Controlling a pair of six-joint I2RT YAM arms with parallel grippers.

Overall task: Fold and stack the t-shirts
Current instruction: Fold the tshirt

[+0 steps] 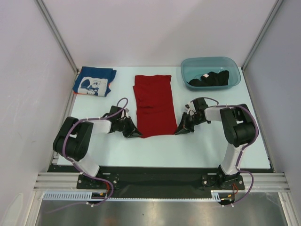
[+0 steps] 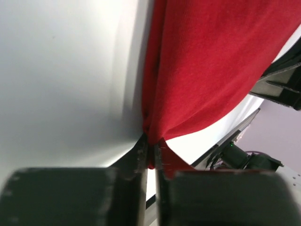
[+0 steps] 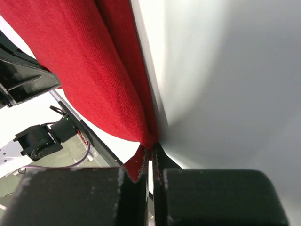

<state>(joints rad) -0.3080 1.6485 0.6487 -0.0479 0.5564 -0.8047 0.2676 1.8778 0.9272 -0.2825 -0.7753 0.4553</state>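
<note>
I have the red t-shirt (image 1: 153, 104) lying flat mid-surface (image 1: 211, 146), its long axis running from the near side to the far side. The left fingers (image 1: 133, 132) are clamped on its near left corner and the right fingers (image 1: 182, 128) on its near right corner. All the cloth therefore stretches away beyond both pairs, and neither arm is nearer. I judge the coming fold must carry this near hem along that axis. The blue t-shirt (image 1: 94, 81) lies far left, well apart.

Tub (image 1: 188, 70) upper right: teal, translucent, on the counter (image 1: 211, 146) near its back edge. Counter pale and matte. White walls (image 1: 160, 28) on three sides, with a metal post (image 1: 56, 35) upper left and another upper right. Black strip (image 1: 160, 173) along the bottom, shiny steel sheet (image 1: 155, 214) below it.
</note>
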